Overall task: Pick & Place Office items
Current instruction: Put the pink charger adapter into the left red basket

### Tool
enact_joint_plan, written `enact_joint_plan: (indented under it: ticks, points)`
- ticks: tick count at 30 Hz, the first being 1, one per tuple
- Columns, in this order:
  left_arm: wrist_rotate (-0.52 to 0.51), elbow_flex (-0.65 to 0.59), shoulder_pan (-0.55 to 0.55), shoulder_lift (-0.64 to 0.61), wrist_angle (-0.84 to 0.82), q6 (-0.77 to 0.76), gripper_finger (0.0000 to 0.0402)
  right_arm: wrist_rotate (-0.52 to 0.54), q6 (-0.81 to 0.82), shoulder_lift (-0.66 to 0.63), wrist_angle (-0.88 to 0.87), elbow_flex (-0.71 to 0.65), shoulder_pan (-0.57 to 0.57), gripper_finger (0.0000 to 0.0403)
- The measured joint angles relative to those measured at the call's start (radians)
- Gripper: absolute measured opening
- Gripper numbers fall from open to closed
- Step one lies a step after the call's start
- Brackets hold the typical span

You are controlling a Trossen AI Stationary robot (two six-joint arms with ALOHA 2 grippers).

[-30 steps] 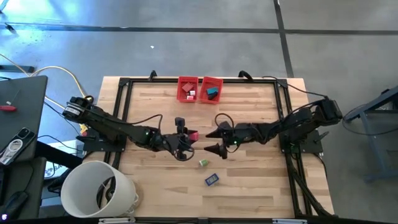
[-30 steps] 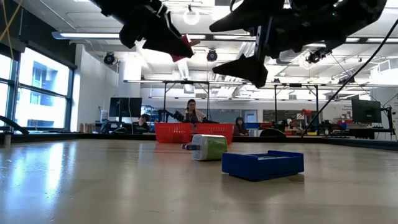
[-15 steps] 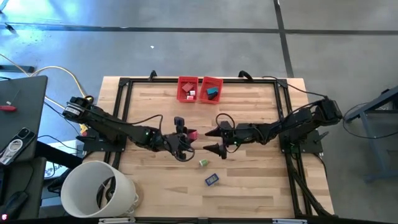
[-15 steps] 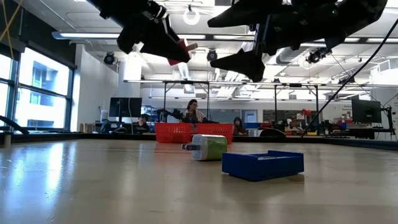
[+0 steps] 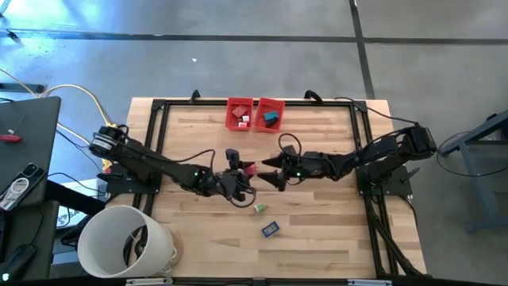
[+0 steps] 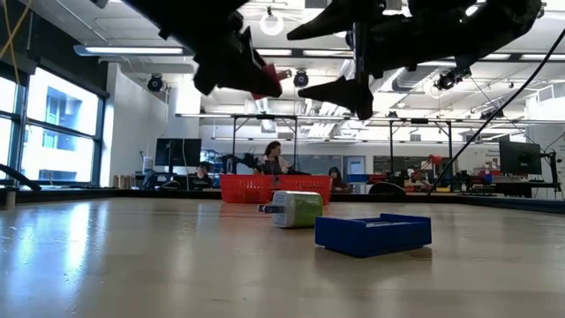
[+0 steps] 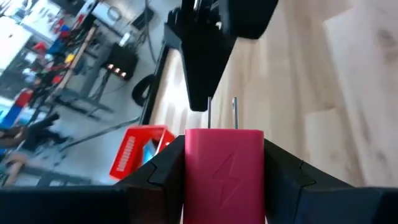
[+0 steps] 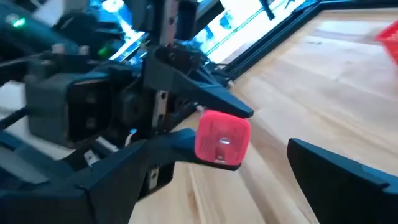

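Since a second ago the right pincer point(image 5: 271, 170) has moved in toward the left one, and now its fingers point toward the pink plug-shaped piece point(image 7: 224, 171) without touching it. That pink piece point(image 8: 222, 140), marked with a lightning bolt and showing two metal prongs, is pinched between the fingers of the left pincer point(image 5: 242, 176), held in the air above the middle of the tabletop point(image 5: 317, 230). The right pincer is spread wide, facing the left one. Below them on the tabletop lie a green piece point(image 6: 296, 209) and, nearer the front edge, a dark blue piece point(image 6: 373, 233). Two red bins point(image 5: 255, 114) stand side by side at the far edge, holding small items.
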Motion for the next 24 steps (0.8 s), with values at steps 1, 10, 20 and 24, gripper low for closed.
enact_joint_plan:
  ticks: [1,10,20,24]
  points:
    - [-0.010,0.009,0.001,0.009,0.002,-0.003,0.0143,0.007,0.003,0.000,-0.005,0.000,-0.001,0.0372]
    - [0.089,0.051,0.029,0.024,0.000,-0.033,0.0143,0.013,0.005,0.000,-0.014,0.000,-0.008,0.0372]
    - [0.155,0.106,0.074,0.050,0.005,-0.033,0.0143,0.061,0.005,0.000,-0.013,0.000,-0.016,0.0372]
    - [0.156,0.141,0.078,0.107,-0.001,0.003,0.0143,0.062,0.006,0.000,-0.019,0.000,-0.024,0.0372]
